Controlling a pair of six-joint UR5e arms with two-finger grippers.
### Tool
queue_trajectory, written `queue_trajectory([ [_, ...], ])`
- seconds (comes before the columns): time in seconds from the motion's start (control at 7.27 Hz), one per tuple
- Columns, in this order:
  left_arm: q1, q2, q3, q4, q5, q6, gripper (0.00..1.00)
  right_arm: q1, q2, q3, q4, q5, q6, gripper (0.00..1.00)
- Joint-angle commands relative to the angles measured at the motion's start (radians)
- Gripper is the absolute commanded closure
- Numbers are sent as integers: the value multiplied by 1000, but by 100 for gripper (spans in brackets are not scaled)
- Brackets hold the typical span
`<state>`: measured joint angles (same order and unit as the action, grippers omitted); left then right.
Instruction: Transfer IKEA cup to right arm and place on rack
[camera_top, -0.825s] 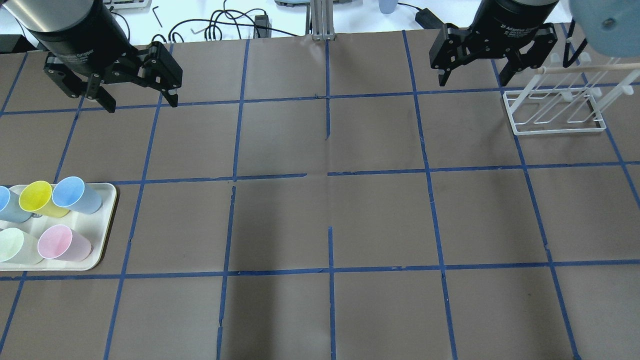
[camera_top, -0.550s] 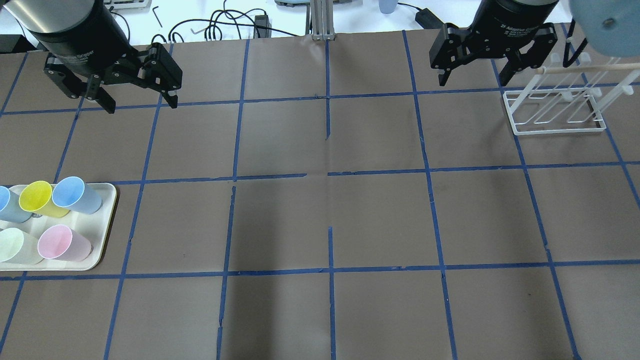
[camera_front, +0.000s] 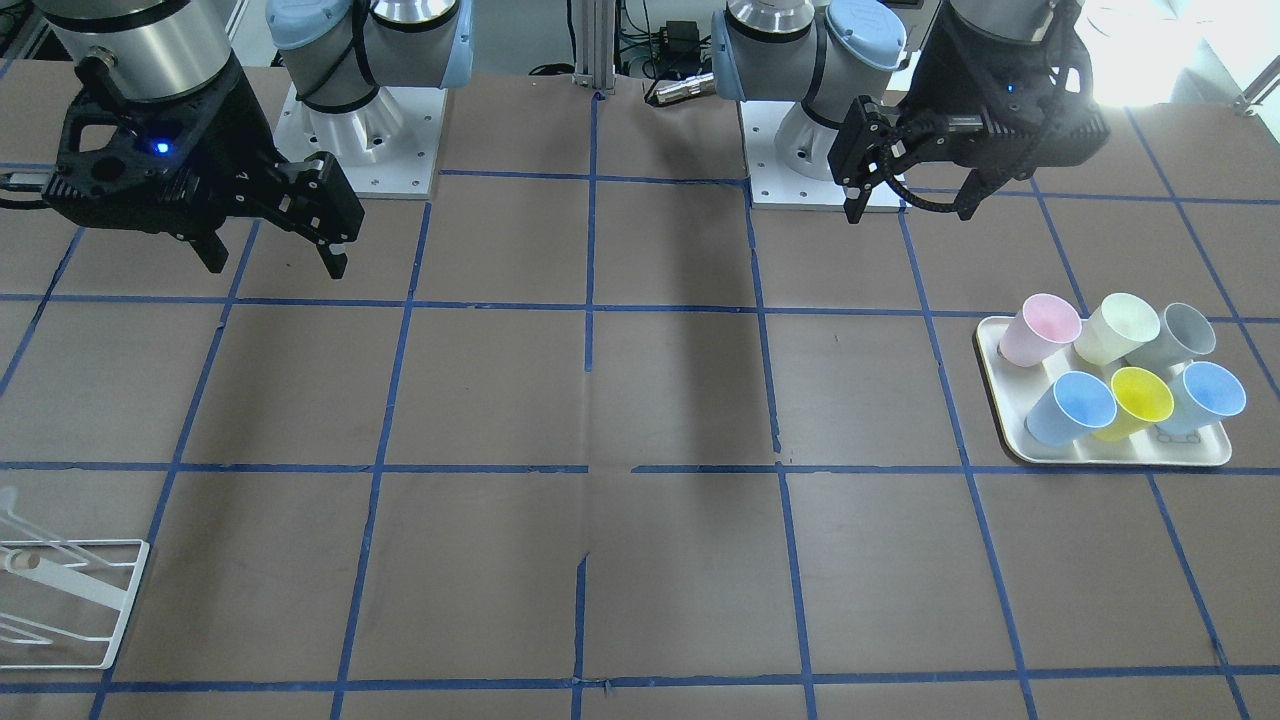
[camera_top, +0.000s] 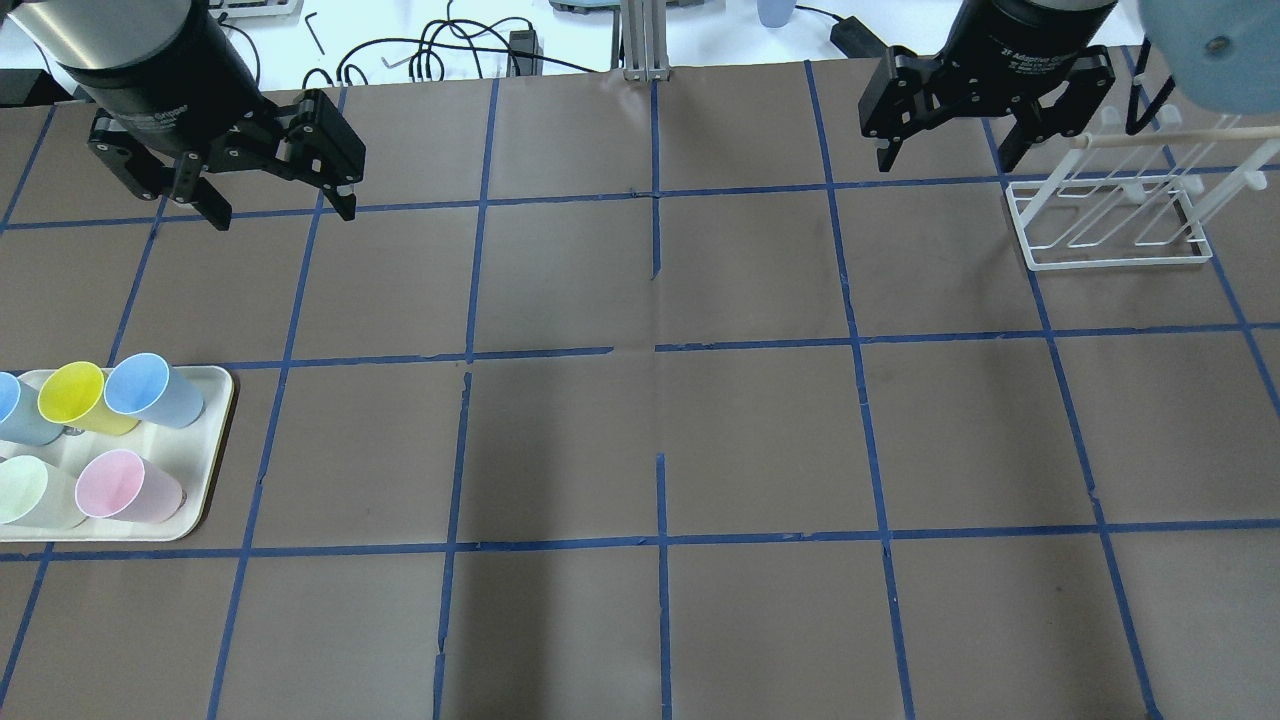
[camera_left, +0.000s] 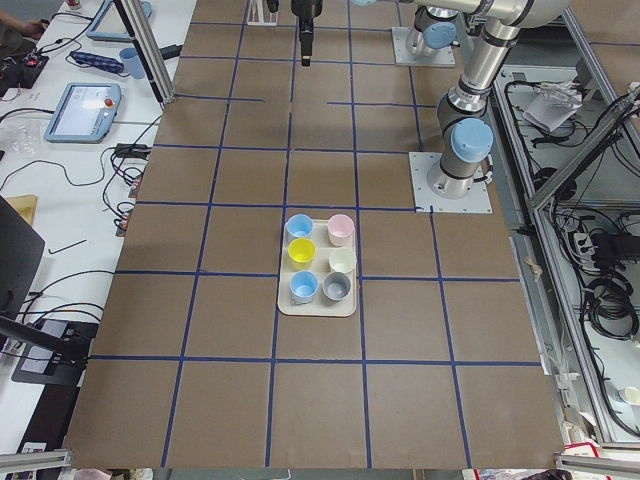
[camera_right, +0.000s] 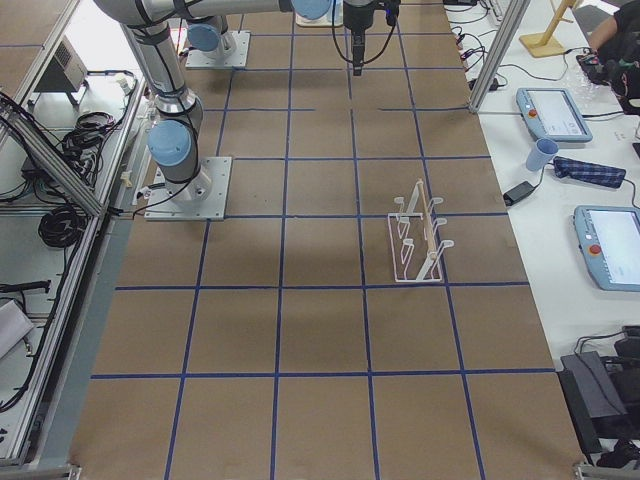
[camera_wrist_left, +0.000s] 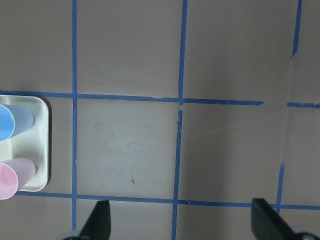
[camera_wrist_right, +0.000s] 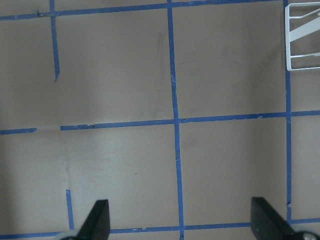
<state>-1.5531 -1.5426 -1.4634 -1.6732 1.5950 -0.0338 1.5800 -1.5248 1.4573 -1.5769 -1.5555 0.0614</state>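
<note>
Two pale blue cups (camera_top: 150, 390) (camera_top: 14, 408) stand on a cream tray (camera_top: 205, 455) at the table's left edge, with yellow, pink and pale green cups. In the front view the blue cups (camera_front: 1070, 407) (camera_front: 1205, 395) are on the tray's near row. My left gripper (camera_top: 280, 210) (camera_front: 907, 212) is open and empty, hovering high over the table beyond the tray. My right gripper (camera_top: 944, 160) (camera_front: 277, 265) is open and empty, just left of the white wire rack (camera_top: 1110, 225) (camera_right: 418, 245). The left wrist view shows one blue cup (camera_wrist_left: 15, 122) at its left edge.
A yellow cup (camera_front: 1135, 402), a pink cup (camera_front: 1040, 330), a pale green cup (camera_front: 1115, 328) and a grey cup (camera_front: 1175, 335) share the tray (camera_front: 1000, 400). Brown paper with blue tape lines covers the table. Cables and tablets lie beyond the far edge.
The left gripper has shifted very slightly. The right gripper, cups and rack have not moved.
</note>
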Motion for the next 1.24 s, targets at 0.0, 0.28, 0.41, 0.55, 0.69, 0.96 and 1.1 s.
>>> queue_trajectory([
  [0.0, 1, -4, -2, 4, 0, 0, 0, 0, 0, 0, 0, 0, 0, 0],
  [0.28, 16, -5, 1, -3, 0, 91, 0, 0, 0, 0, 0, 0, 0, 0],
  [0.41, 43, -25, -15, 6, 5, 220, 0, 0, 0, 0, 0, 0, 0, 0],
  [0.55, 100, -43, -3, 7, -9, 303, 0, 0, 0, 0, 0, 0, 0, 0],
  [0.69, 187, -56, 6, 4, -13, 336, 0, 0, 0, 0, 0, 0, 0, 0],
  [0.96, 357, -112, -12, 19, -12, 539, 0, 0, 0, 0, 0, 0, 0, 0],
  [1.1, 413, -154, -15, 62, -9, 651, 0, 0, 0, 0, 0, 0, 0, 0],
])
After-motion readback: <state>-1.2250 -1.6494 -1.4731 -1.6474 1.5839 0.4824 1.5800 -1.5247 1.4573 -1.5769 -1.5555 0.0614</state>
